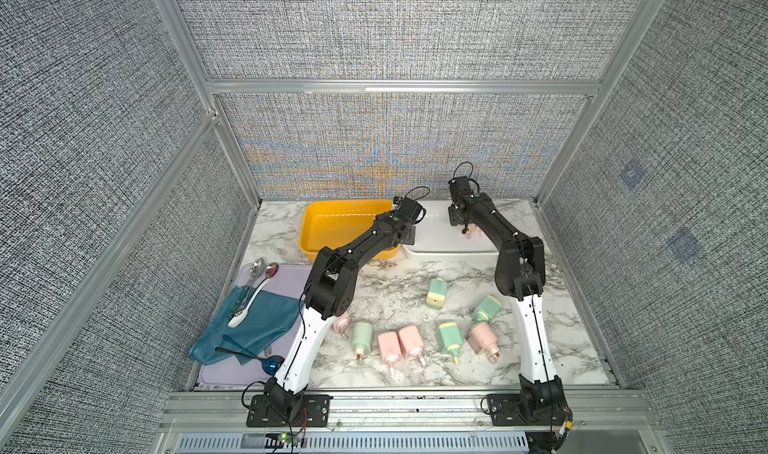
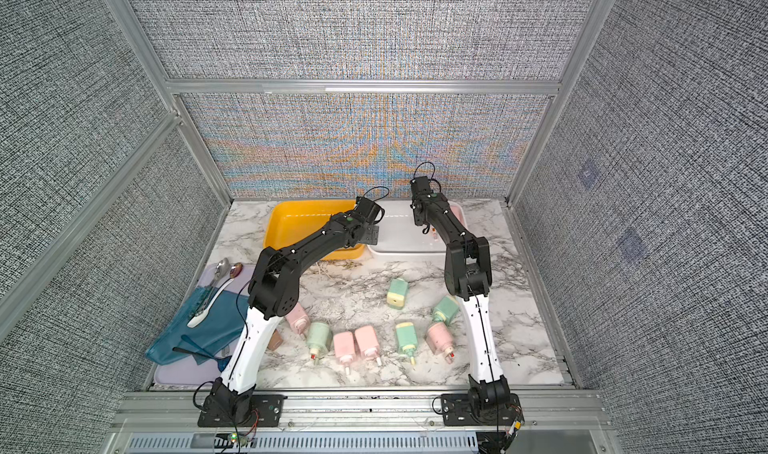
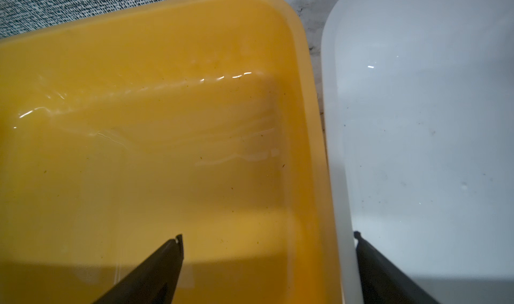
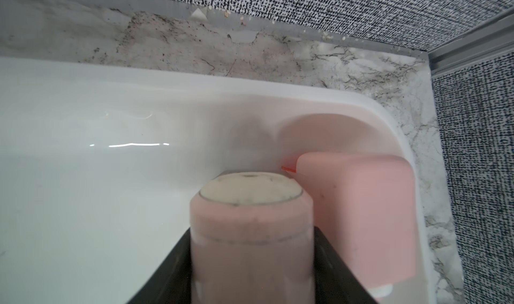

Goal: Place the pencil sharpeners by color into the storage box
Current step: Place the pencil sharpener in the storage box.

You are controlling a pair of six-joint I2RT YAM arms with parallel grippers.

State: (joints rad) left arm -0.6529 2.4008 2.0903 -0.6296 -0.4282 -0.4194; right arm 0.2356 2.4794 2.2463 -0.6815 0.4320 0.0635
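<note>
My right gripper (image 4: 252, 230) clamped on pink sharpener (image 4: 250, 213), its crank hidden, second sharpener (image 4: 358, 205) just beside, white box (image 4: 83, 80) corner, left gripper (image 3: 268, 235) apart.

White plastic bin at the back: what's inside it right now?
One pink boxy sharpener lies in a corner of the white bin; the right gripper holds a second pink sharpener beside it. The floor beneath the held one is hidden.
</note>
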